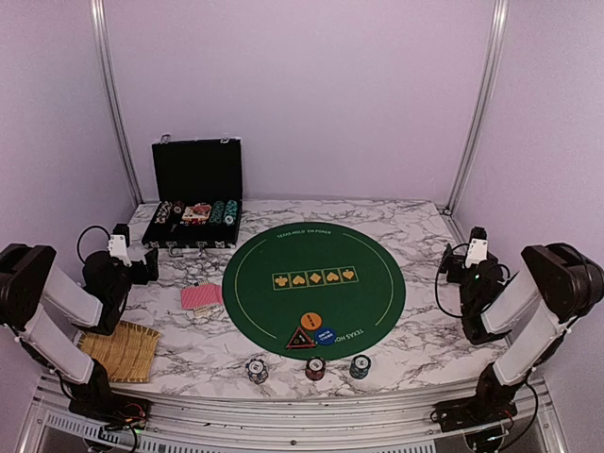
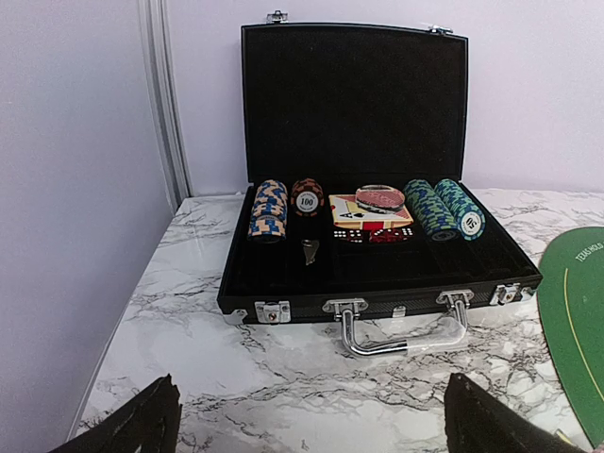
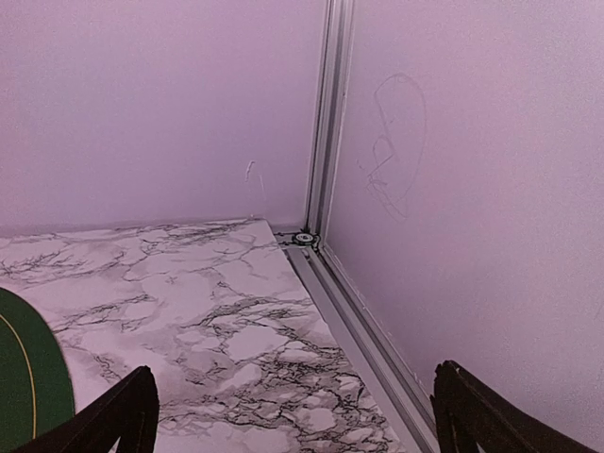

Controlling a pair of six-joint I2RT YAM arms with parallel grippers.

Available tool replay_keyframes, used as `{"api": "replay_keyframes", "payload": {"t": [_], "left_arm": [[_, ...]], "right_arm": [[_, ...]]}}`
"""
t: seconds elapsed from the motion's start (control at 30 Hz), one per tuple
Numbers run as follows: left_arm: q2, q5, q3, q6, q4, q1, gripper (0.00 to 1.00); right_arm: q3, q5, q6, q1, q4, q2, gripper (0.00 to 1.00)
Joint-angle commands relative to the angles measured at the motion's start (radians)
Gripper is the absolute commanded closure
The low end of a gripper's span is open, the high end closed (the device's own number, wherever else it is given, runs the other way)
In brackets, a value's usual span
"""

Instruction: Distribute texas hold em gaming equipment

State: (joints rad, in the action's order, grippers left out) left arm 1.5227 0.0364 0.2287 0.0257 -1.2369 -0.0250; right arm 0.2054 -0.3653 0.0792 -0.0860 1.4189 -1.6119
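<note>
Three short stacks of poker chips point(image 1: 315, 367) stand in a row by the table's front edge. On the green felt point(image 1: 314, 278) lie an orange button point(image 1: 309, 319), a blue button point(image 1: 325, 335) and a dark triangular marker point(image 1: 301, 338). Red-backed cards point(image 1: 201, 296) lie left of the felt. More chips point(image 2: 268, 209) and cards point(image 2: 370, 206) sit in the open black case point(image 2: 283, 288). My left gripper point(image 2: 311, 415) is open and empty, facing the case from a short way off. My right gripper point(image 3: 288, 415) is open and empty, pointing at the table's back right corner.
A woven straw mat point(image 1: 121, 351) lies at the front left beside the left arm. The case's lid point(image 1: 197, 169) stands upright against the back wall. Metal frame posts point(image 3: 321, 123) and purple walls close in the table. The case's chrome handle point(image 2: 401, 330) rests on the marble.
</note>
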Motion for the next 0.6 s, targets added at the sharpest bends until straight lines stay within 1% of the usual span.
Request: {"api": "replay_keyframes", "payload": {"t": [0.0,0.4,0.47,0.5,0.53,0.57], "left_arm": [[0.006,0.011,0.015,-0.003,-0.027,0.005,0.01],[0.006,0.009,0.017,-0.003,-0.026,0.007,0.01],[0.005,0.008,0.017,-0.006,-0.025,0.007,0.01],[0.003,0.007,0.022,-0.005,-0.019,0.009,0.01],[-0.007,0.013,0.035,-0.009,0.011,0.011,0.01],[-0.018,0.019,0.054,-0.016,0.053,0.015,0.01]], "right_arm": [[0.019,0.008,-0.009,0.008,-0.007,0.004,0.01],[0.025,0.012,-0.025,0.017,-0.023,0.006,0.01],[0.017,-0.02,-0.029,0.019,-0.009,0.012,0.01],[0.015,-0.048,-0.053,0.02,-0.038,0.029,0.01],[0.01,-0.043,-0.065,0.022,-0.06,0.051,0.01],[-0.001,-0.038,-0.06,0.023,-0.028,0.054,0.01]]}}
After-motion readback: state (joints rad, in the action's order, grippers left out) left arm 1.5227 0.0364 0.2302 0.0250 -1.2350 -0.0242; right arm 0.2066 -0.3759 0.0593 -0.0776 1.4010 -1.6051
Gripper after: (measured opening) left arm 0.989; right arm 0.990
